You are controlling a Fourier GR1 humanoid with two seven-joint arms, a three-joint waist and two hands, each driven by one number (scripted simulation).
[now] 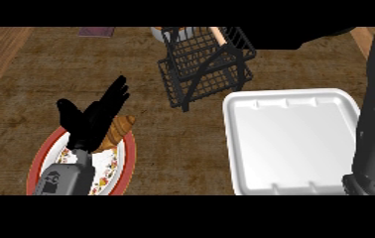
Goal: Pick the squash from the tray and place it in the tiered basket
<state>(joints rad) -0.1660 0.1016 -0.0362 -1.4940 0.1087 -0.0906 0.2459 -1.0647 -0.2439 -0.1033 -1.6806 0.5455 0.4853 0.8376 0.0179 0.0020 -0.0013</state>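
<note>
- Left hand (pixel 95 117) shows at the lower left, fingers straight and spread, pointing up and slightly right, holding nothing.
- It hovers over a round plate (pixel 44 155) with a red rim and a flowered band; the grey forearm comes in across the plate from the lower edge.
- Just beside the fingers, partly under them, a golden-brown croissant (pixel 119 129) lies on the plate, tilted.
- Over at the far right edge, only a dark strip of the right arm (pixel 362 148) shows, running down alongside the tray; the hand itself can't be made out, so I cannot tell whether its fingers are apart or together.
- The white tray (pixel 293 148) sits on the counter (pixel 44 73) at the right, rounded corners, a raised rim, and a bare inner floor.
- The squash (pixel 218 35) can't be made out; the pale orange, elongated shape at the top of the black wire tiered basket (pixel 205 68) is its wooden handle.
- The basket stands above the tray's upper left corner, near it, well apart from the plate.
- A whitish rounded object peeks out behind the basket's top left; too hidden to name.
</note>
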